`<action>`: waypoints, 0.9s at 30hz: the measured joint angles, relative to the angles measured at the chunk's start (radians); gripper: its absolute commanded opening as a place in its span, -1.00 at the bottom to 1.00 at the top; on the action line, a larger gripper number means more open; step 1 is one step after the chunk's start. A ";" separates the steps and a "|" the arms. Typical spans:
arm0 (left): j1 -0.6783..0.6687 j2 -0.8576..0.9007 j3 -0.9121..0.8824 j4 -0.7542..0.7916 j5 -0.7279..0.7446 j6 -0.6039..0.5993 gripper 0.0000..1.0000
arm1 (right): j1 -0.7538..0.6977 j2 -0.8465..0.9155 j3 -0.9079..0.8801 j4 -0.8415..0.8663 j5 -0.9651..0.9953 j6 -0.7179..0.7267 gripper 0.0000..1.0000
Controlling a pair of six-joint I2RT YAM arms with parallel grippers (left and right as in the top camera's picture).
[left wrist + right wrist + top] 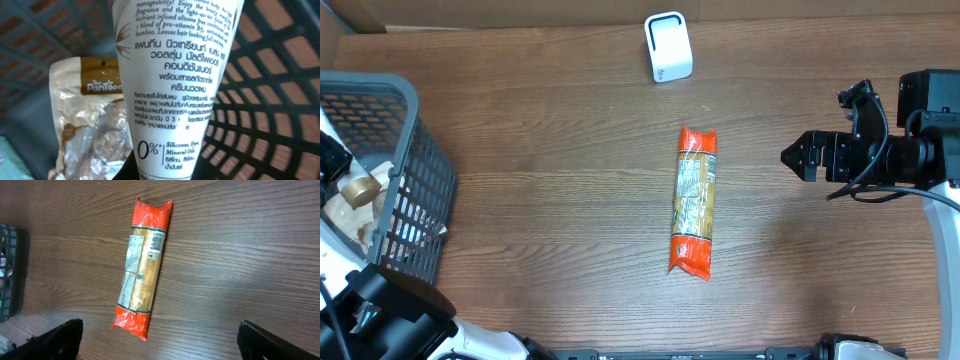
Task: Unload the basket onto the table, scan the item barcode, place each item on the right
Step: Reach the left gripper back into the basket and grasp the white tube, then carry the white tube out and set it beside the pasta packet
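Note:
A white tube with black Thai and English print fills the left wrist view, standing up from my left gripper, which is shut on its lower end inside the basket; the fingers are hidden behind it. A long pasta pack with orange-red ends lies in the middle of the table, its barcode facing up. The white scanner stands at the far edge. My right gripper hangs open above the table to the right of the pack, nothing between its fingers.
A grey mesh basket stands at the left edge. Inside it, beside the tube, lies a clear snack bag with a brown label. The right arm reaches in from the right edge.

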 measured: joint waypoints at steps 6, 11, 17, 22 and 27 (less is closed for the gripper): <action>0.000 -0.008 0.000 -0.008 0.032 0.010 -0.92 | 0.000 0.000 0.000 -0.001 0.000 0.000 1.00; 0.000 -0.037 0.043 -0.007 0.037 0.010 -0.92 | 0.000 0.000 0.000 -0.001 0.001 0.000 1.00; 0.000 -0.114 0.193 -0.029 0.067 -0.008 -0.92 | 0.000 0.000 0.000 0.000 0.001 0.000 1.00; -0.032 -0.245 0.266 -0.045 0.149 -0.072 -0.92 | 0.000 0.000 0.000 -0.001 0.001 0.000 1.00; -0.217 -0.349 0.280 -0.130 0.186 -0.122 -0.92 | 0.000 0.000 0.000 -0.001 0.001 0.000 1.00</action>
